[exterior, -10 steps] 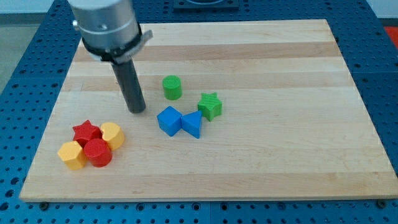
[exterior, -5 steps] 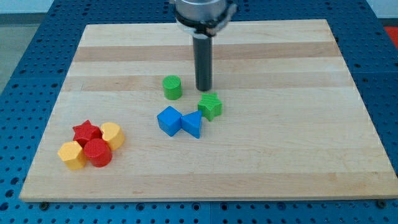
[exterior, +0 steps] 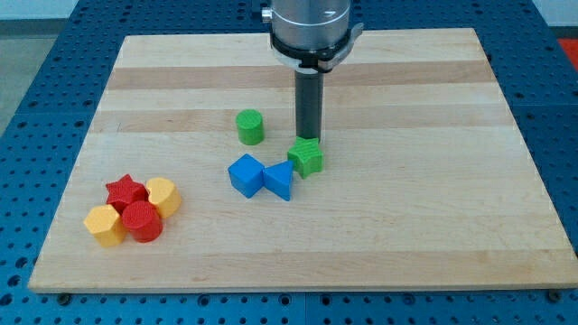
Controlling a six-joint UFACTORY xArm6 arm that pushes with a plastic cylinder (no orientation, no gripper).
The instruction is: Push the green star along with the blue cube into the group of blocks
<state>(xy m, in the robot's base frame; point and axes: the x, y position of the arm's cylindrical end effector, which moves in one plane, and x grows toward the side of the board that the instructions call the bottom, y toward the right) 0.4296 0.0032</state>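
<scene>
The green star [exterior: 307, 158] sits near the middle of the board, touching a blue triangle block [exterior: 279, 181]. The blue cube [exterior: 245, 174] is right beside that. My tip [exterior: 311, 140] touches the star's top side. I have no gripper. The red and yellow group [exterior: 133, 209] is far away, so most pushing is left.

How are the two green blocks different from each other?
The green star has points, while the green cylinder is round with a flat top. The green star sits right below my tip and touches the blue triangle; the green cylinder stands alone, to the view's left of my tip. Both are the same green and rest on the wooden board.
</scene>
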